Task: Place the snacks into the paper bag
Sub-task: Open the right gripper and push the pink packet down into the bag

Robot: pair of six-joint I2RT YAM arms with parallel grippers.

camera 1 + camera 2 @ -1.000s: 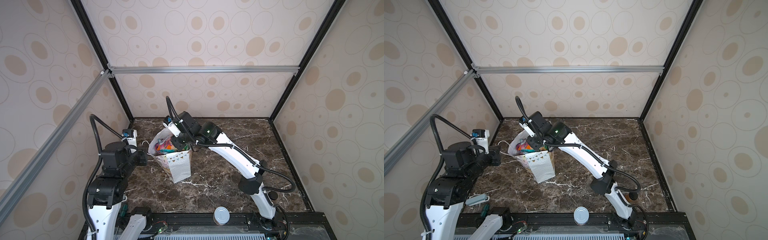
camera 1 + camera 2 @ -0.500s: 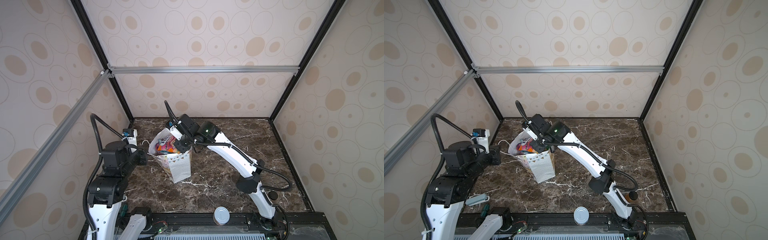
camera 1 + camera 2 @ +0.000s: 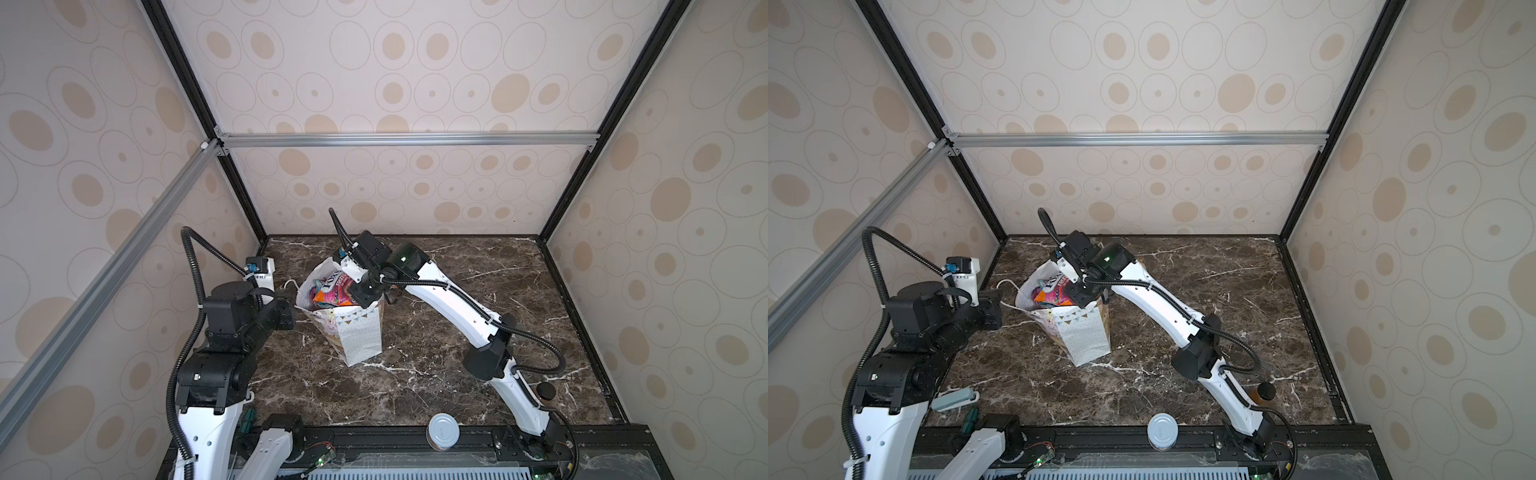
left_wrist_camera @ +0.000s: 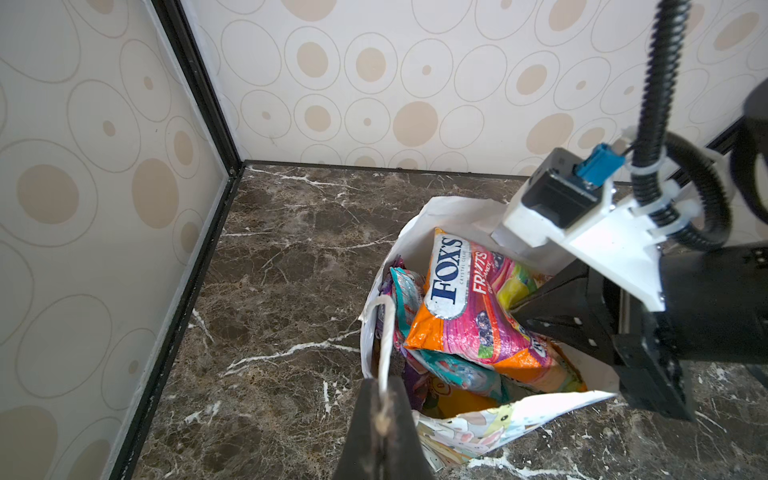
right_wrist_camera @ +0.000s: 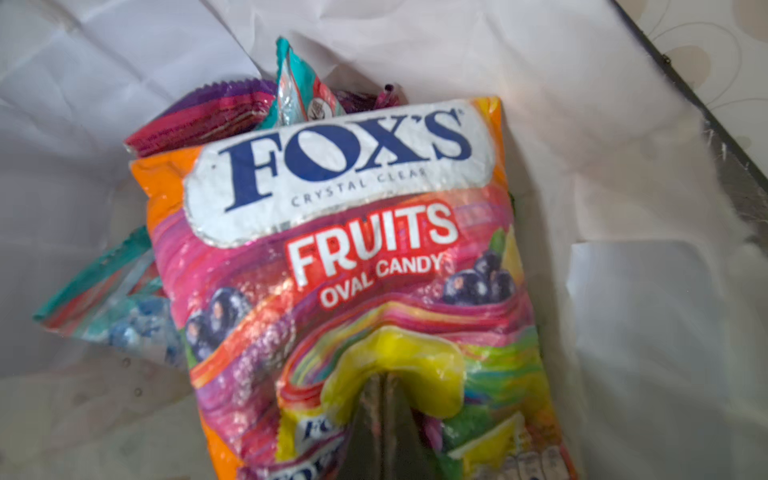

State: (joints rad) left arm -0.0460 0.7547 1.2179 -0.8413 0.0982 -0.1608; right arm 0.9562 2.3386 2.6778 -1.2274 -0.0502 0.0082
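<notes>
The white paper bag stands left of the table's middle with its mouth open. Several snacks fill it. An orange-pink FOX'S packet lies on top, over teal and purple packets. My left gripper is shut on the bag's white cord handle at the bag's left rim. My right gripper reaches into the bag's mouth. Its jaws are shut together and their tip presses a dent into the FOX'S packet.
A silver-lidded can stands at the front edge. An amber bottle with a black cap stands beside the right arm's base. A grey-teal tool lies front left. Patterned walls enclose three sides.
My right gripper's jaws have closed, and it has sunk slightly lower into the bag's mouth onto the top packet. The left arm and the bag have stayed put.
</notes>
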